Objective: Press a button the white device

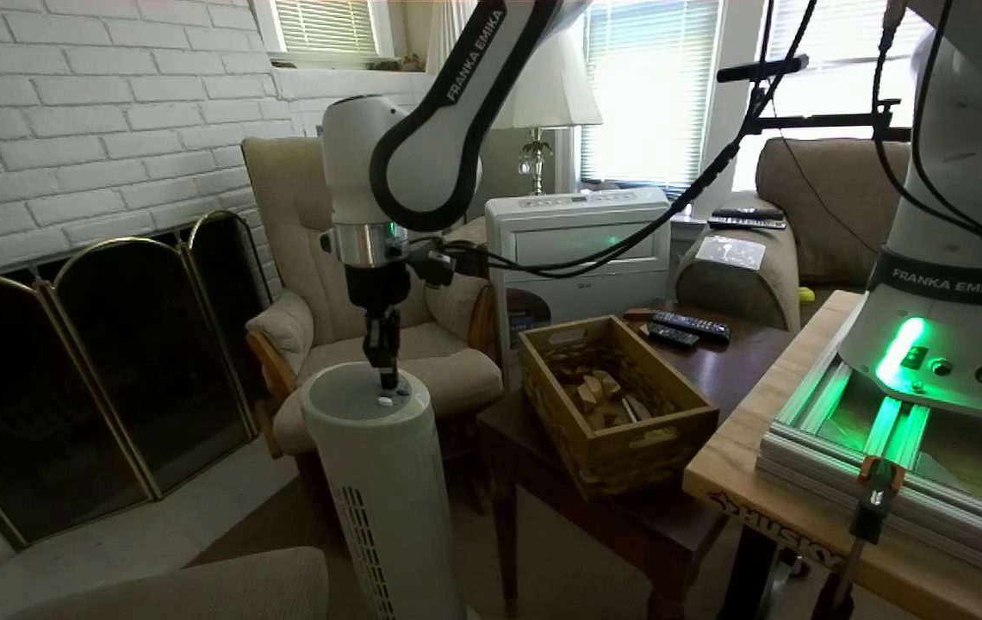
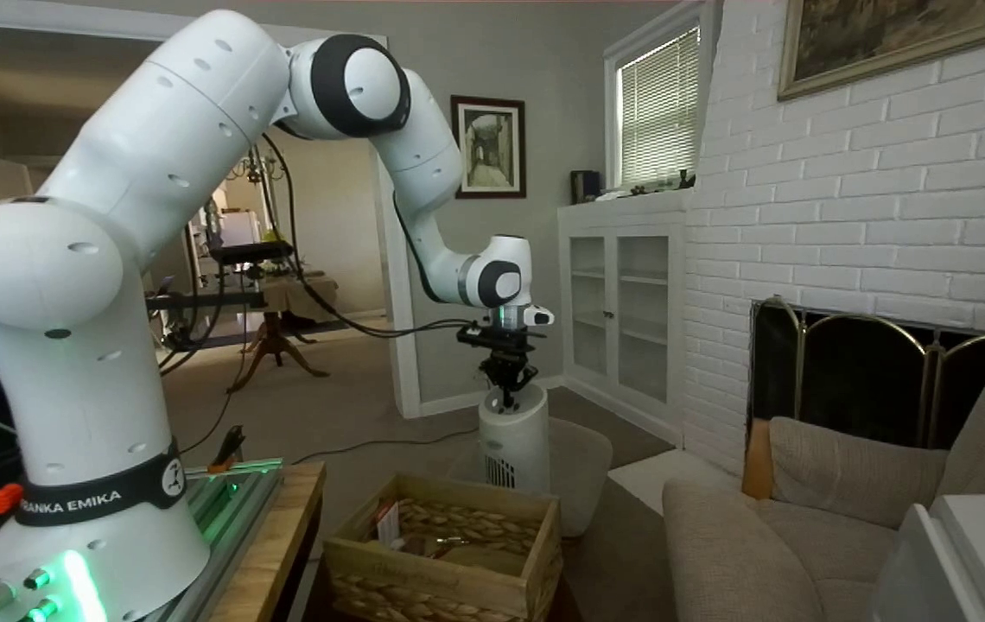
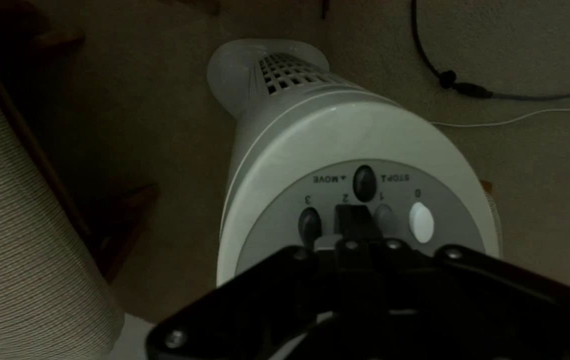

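The white device [image 1: 392, 508] is a tall upright white cylinder with a slotted body; it also shows in an exterior view [image 2: 517, 445] and the wrist view [image 3: 355, 127]. Its round grey top carries a white button [image 3: 421, 222] at 0, a greyish button [image 3: 384, 218] at 1, a dark button [image 3: 310, 225] at 3 and a dark move/stop button [image 3: 364, 183]. My gripper [image 3: 356, 212] is shut and empty, pointing down at the top around mark 2, and hides that spot. Its tips also show in both exterior views [image 1: 388, 381] [image 2: 507, 400]. I cannot tell whether they touch.
A beige armchair [image 1: 422, 357] stands close behind the device. A wooden crate [image 1: 659, 428] holding small blocks sits on a dark side table [image 1: 672, 525] beside it. A gold-edged fireplace screen [image 1: 103, 370] stands nearby. A cord [image 3: 530, 95] lies on the floor.
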`<state>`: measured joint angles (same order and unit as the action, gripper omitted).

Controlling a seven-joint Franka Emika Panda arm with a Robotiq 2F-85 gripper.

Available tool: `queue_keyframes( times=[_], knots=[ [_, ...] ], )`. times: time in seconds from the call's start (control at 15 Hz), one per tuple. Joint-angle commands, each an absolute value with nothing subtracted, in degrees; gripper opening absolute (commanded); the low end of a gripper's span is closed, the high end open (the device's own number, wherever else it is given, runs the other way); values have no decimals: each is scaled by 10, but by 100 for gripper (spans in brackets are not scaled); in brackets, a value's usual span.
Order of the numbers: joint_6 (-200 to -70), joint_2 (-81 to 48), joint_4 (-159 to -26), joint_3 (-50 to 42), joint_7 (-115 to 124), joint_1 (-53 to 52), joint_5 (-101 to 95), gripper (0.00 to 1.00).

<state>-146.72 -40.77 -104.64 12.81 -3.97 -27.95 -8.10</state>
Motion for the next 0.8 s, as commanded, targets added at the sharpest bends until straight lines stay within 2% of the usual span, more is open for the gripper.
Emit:
queue_keyframes(
  times=[0.0, 0.67, 0.73],
  knots=[
    [-1469, -421, -1037, 124, -23, -284, -96, 0],
    [-1422, -255, -1166, 120, 42, -275, -84, 0],
    [-1409, -235, -1177, 125, 42, -271, -81, 26]
  ],
)
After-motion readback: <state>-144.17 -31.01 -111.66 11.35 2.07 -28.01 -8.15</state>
